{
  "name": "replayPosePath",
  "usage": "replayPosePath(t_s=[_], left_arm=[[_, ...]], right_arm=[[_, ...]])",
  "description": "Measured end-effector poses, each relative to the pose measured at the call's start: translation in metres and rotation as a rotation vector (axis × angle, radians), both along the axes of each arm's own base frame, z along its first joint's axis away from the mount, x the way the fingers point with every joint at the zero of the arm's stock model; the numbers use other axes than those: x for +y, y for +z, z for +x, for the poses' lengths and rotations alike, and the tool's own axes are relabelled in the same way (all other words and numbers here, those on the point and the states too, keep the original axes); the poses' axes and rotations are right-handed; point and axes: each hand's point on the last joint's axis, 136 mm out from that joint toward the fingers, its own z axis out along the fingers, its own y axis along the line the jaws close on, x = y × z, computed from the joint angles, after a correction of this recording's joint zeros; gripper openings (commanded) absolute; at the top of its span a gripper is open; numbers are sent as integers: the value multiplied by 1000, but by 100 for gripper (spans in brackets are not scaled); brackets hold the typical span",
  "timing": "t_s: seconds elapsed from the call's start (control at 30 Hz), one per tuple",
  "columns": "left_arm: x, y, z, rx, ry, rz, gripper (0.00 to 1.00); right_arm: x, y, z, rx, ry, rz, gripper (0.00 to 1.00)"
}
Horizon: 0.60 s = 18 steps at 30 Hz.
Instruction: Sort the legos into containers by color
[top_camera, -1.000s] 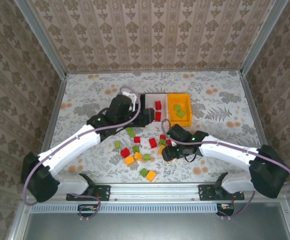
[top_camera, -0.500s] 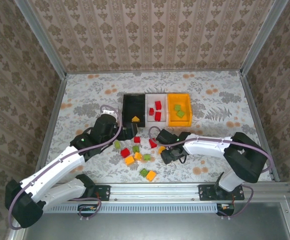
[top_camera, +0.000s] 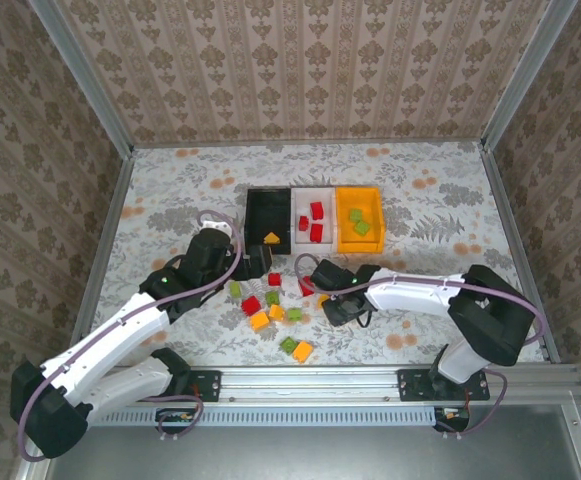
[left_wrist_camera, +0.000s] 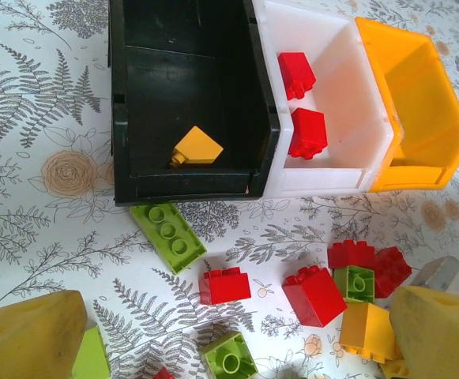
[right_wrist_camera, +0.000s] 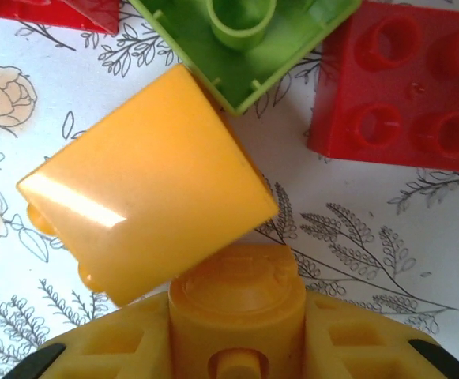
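I am holding an orange-yellow plastic brick with the right hand, down at the table.

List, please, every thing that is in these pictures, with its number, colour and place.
black container: one, left end of the joined row; holds one orange-yellow lego.
white container: one, middle of the row; holds three red legos.
orange-yellow container: one, right end of the row; holds two green legos.
loose legos: about a dozen, red, green and orange-yellow, on the table in front of the row.
table: one, white with fern and flower print.
walls: beige, patterned, around the table.
left end effector: yellow fingers apart, above the loose legos.
right end effector: yellow, down among the loose legos; shut on an orange-yellow one.
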Motion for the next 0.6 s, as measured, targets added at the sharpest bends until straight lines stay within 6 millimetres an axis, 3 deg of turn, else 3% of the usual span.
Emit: replayPosePath(t_s=[0.17,0.3,0.43,0.6], left_arm=[[6,-5,-1,9,13,9,100],[16,-11,-5,22,30,22,100],[25,-19,-9,40,50,32,100],[36,-25,-17,56,74,30,100]], right_arm=[[4,29,2,-50,4,65,29],[33,69,22,-100,33,158,29],[89,116,70,-182,49,292,29],[143,137,137,-252,39,383,29]])
